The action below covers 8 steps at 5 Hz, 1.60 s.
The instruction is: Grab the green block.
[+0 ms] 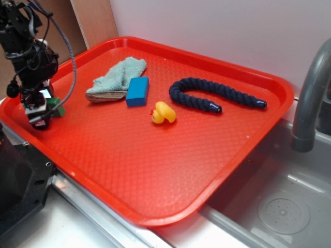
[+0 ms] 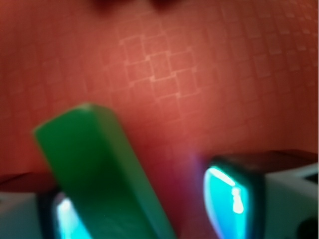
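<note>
The green block (image 1: 58, 107) lies on the red tray (image 1: 155, 155) near its left rim, mostly hidden behind my gripper (image 1: 43, 107). In the wrist view the green block (image 2: 94, 169) stands slantwise between the jaws of my gripper (image 2: 149, 209). It is up against the left finger (image 2: 62, 216), and a gap of red tray (image 2: 164, 59) separates it from the right finger (image 2: 232, 199). The jaws stand apart, low over the tray floor, and are not pressed on the block.
A bright blue block (image 1: 137, 91) lies mid-tray beside a crumpled light green cloth (image 1: 116, 77). A yellow rubber duck (image 1: 163, 112) and a dark blue rope (image 1: 214, 95) lie further right. A metal sink (image 1: 279, 201) and a grey faucet (image 1: 310, 98) are at the right.
</note>
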Each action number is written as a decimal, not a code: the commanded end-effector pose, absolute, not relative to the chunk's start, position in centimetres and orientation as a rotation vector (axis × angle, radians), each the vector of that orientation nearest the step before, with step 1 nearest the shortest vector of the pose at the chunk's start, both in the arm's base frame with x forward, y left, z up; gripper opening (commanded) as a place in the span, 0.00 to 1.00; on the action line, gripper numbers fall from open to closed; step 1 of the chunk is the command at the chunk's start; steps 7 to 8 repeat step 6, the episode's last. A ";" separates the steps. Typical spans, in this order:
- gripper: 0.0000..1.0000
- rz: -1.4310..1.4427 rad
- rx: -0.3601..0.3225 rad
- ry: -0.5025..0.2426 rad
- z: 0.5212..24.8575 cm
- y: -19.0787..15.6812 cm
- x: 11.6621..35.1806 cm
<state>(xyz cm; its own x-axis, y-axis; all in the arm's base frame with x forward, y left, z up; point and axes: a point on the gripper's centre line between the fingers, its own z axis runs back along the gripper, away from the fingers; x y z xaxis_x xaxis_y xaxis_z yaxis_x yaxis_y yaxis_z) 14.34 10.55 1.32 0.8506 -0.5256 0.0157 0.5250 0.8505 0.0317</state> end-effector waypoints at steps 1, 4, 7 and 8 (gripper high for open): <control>0.00 -0.545 -0.033 -0.065 5.7 8.2 14.4; 0.00 -0.133 -0.039 -0.135 16.6 1.4 16.0; 0.00 0.146 -0.071 -0.162 20.8 -1.7 17.0; 0.00 0.146 -0.071 -0.162 20.8 -1.7 17.0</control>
